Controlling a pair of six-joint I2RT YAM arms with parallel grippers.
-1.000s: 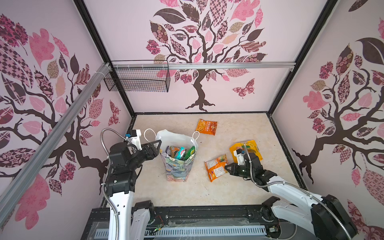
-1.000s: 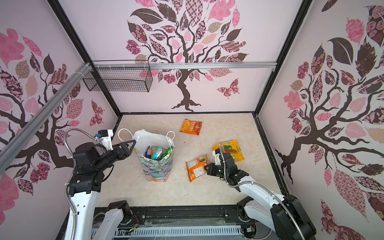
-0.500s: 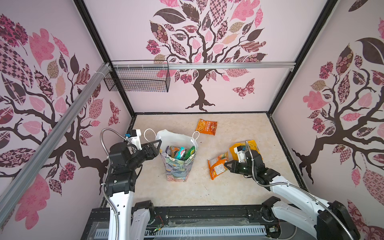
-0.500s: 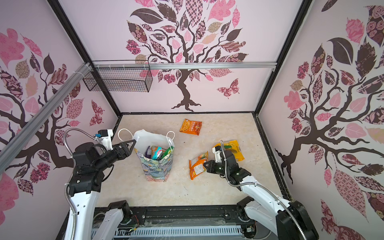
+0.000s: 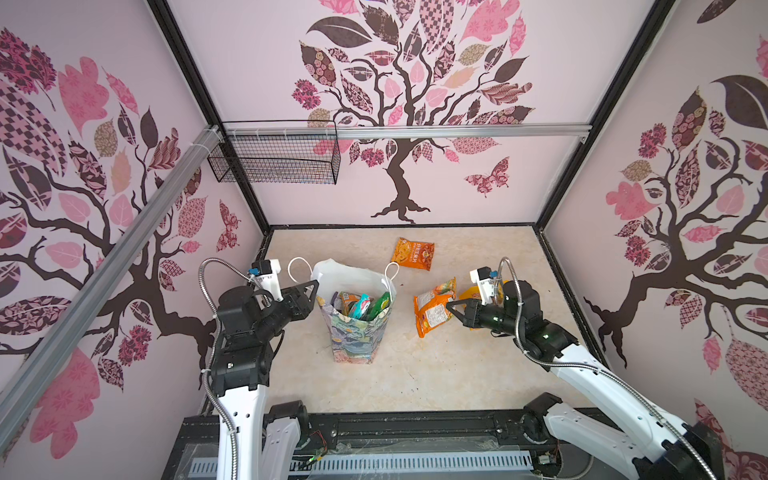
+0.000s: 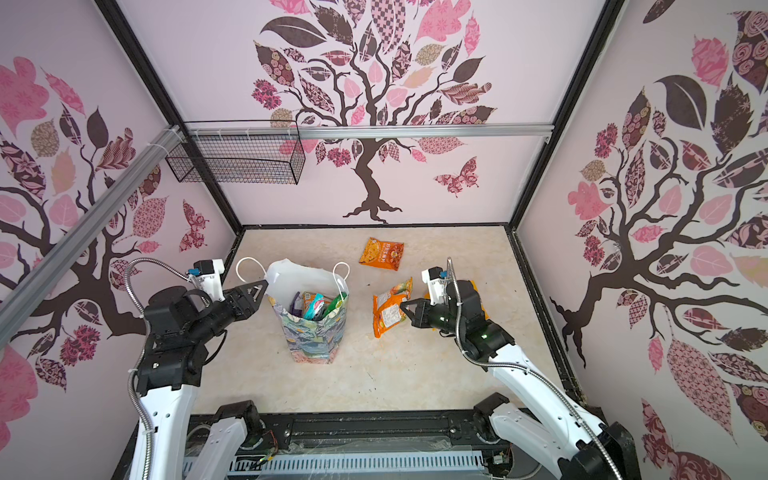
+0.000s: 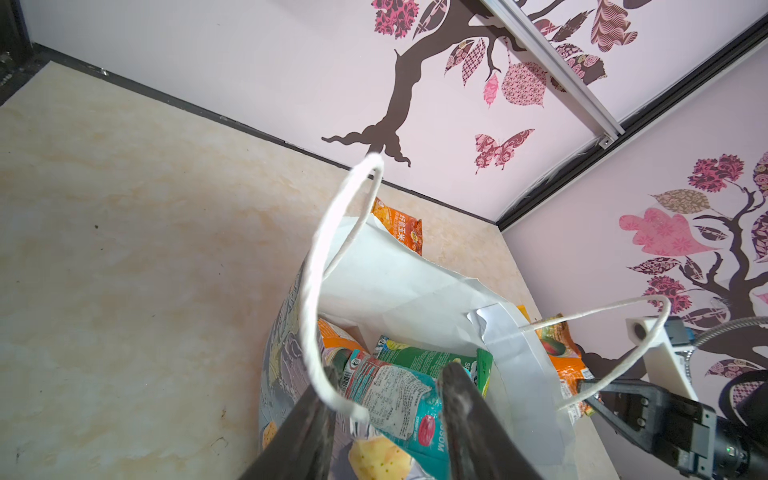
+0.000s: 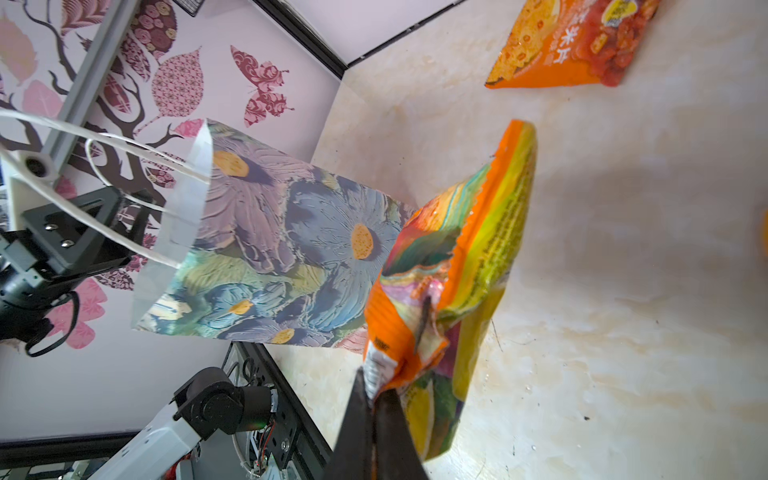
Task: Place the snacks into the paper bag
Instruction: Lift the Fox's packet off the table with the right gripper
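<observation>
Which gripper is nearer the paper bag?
Left. The left gripper is at the paper bag's rim; the right gripper stands clear to its right, shut on an orange snack packet.

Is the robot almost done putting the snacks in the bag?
Getting there. Done: several snacks already sit in the bag. In hand: the right pincer grips an orange packet, not yet over the bag. To go: a second orange packet at the back and a yellow packet under the right arm.
</observation>
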